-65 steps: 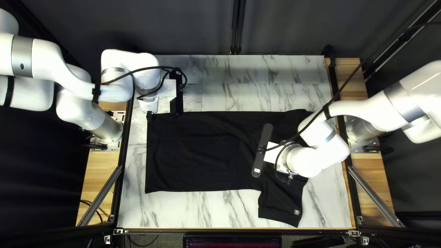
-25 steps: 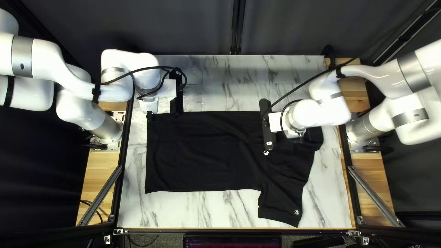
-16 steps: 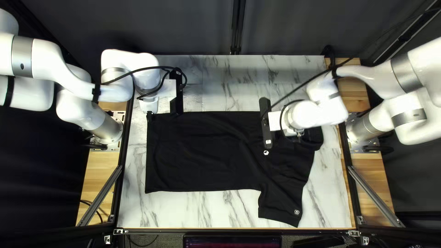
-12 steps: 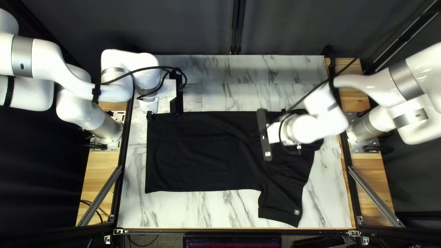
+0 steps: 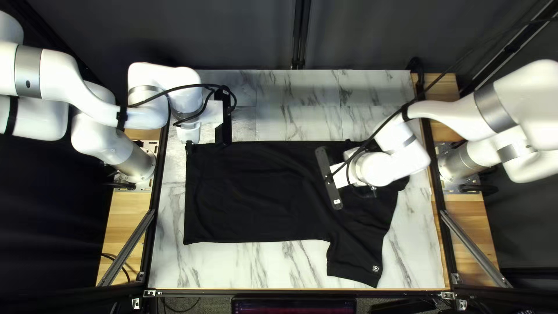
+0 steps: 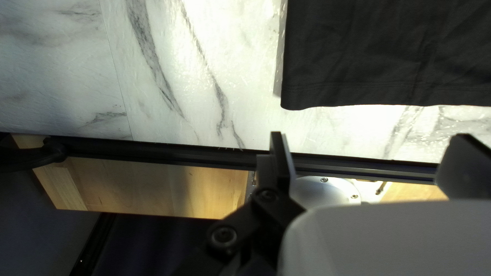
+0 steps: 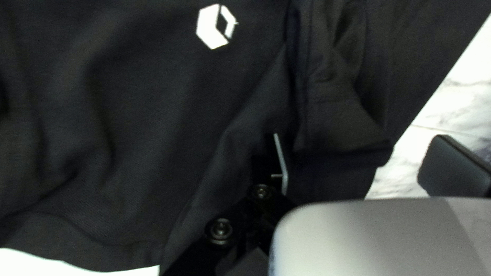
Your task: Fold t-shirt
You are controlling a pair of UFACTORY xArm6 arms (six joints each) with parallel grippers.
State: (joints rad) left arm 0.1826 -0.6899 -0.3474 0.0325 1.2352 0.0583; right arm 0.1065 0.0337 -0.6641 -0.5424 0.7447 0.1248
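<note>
The black t-shirt (image 5: 256,192) lies spread on the table, hem toward the left and one sleeve pointing at the near edge. In the top left view my left gripper (image 5: 189,145) is at the hem's far corner, and my right gripper (image 5: 367,191) is over the shirt's right part, largely hidden by its arm. The left wrist view shows the left gripper (image 6: 371,159) open, with the shirt (image 6: 383,56) ahead of it and no cloth between its fingers. In the right wrist view the right gripper (image 7: 365,159) stands open above folded layers of the shirt (image 7: 153,102), a white logo ahead.
Marble-patterned table (image 5: 290,264) shows along the near side and beyond the shirt. Dark rails edge it at left and right, with wooden boards (image 5: 125,232) outside them. A screen (image 5: 293,305) stands beyond the near edge.
My right gripper has moved slightly toward the near edge and to the left, turning a little, and its camera bar now covers the shirt's white logo. The left arm has stayed still.
</note>
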